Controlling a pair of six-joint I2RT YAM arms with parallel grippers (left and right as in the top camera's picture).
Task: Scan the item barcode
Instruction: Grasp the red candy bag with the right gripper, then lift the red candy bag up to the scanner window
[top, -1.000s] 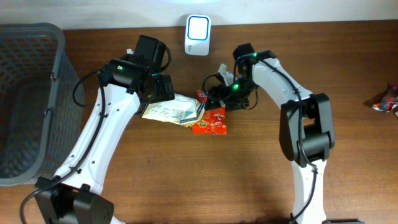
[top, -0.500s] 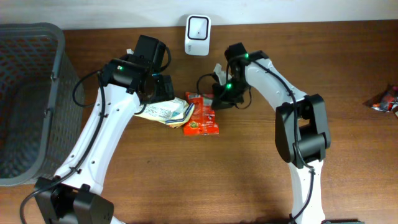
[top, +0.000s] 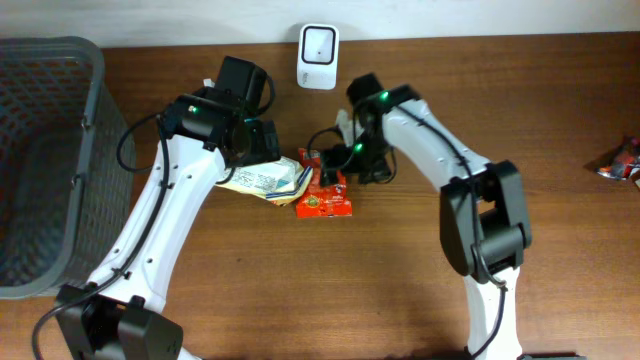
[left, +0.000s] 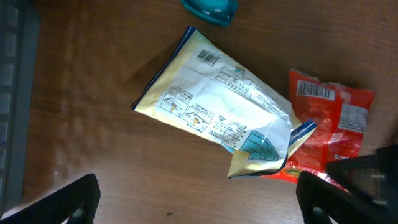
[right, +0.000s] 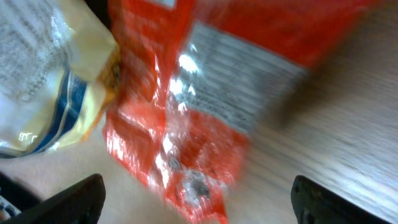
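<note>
A red snack packet (top: 325, 196) lies flat on the wooden table, its left edge against a yellow-and-white packet (top: 266, 180). My right gripper (top: 338, 160) hovers just above the red packet's top end. In the right wrist view the jaws (right: 199, 205) stand wide open with the blurred red packet (right: 199, 93) under them. My left gripper (top: 260, 145) hangs open over the yellow-and-white packet (left: 214, 109), holding nothing. Both barcodes face up in the left wrist view, one on the pale packet (left: 208, 57) and one on the red packet (left: 314, 90). The white scanner (top: 318, 43) stands at the table's back edge.
A grey mesh basket (top: 40, 160) fills the left side. Another wrapped item (top: 620, 160) lies at the far right edge. A teal object (left: 210, 6) shows at the top of the left wrist view.
My right arm has swung left and the red packet slid left with it, ending against the yellow-and-white packet. The left arm has stayed still.
</note>
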